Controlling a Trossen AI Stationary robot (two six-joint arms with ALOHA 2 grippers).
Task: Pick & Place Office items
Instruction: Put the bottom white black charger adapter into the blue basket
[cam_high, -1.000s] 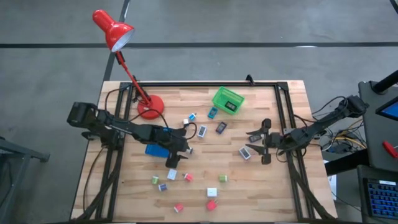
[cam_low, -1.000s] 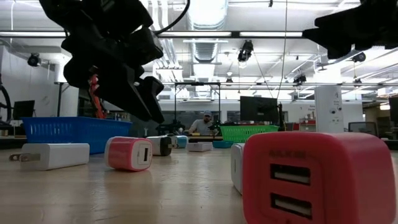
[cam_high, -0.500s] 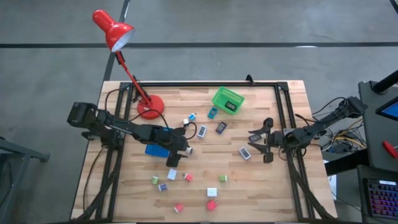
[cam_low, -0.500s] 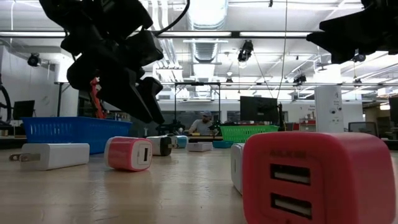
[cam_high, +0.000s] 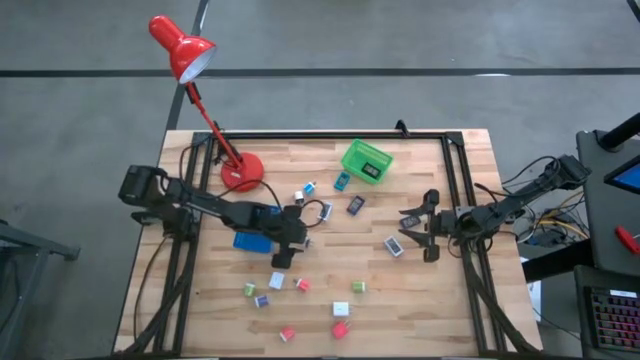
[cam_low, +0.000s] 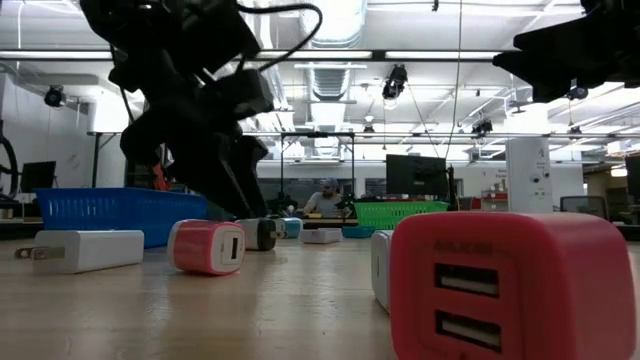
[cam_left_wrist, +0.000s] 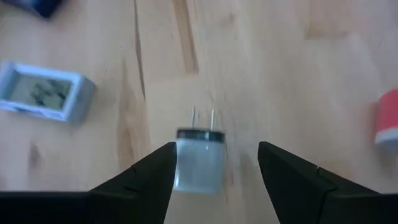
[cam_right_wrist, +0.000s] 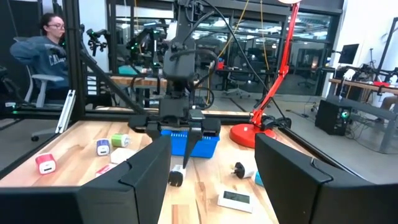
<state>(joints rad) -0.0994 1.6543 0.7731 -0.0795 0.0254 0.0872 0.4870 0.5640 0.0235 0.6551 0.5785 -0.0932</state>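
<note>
Near the table's middle, a white plug-in charger (cam_left_wrist: 199, 163) lying flat is straddled by the open, empty left gripper (cam_left_wrist: 214, 171), apparently lined up for grasping; the right gripper (cam_high: 418, 232) waits open.

This is a robotics lab or research workshop in a large open hall: the low view shows a ceiling (cam_low: 330, 30) of strip lights, exposed ducts and hanging cables, with monitors (cam_low: 415, 175) and equipment racks beyond the far edge of the wooden counter (cam_high: 400, 290). The right wrist view shows a person (cam_right_wrist: 46, 53) seated on an office chair beyond one side edge of the counter, among metal frames and more workbenches with screens (cam_right_wrist: 348, 53). From above, the counter stands on a bare grey concrete floor (cam_high: 400, 40) marked with dark lines, a black metal frame (cam_high: 330, 135) running along its far edge.
</note>
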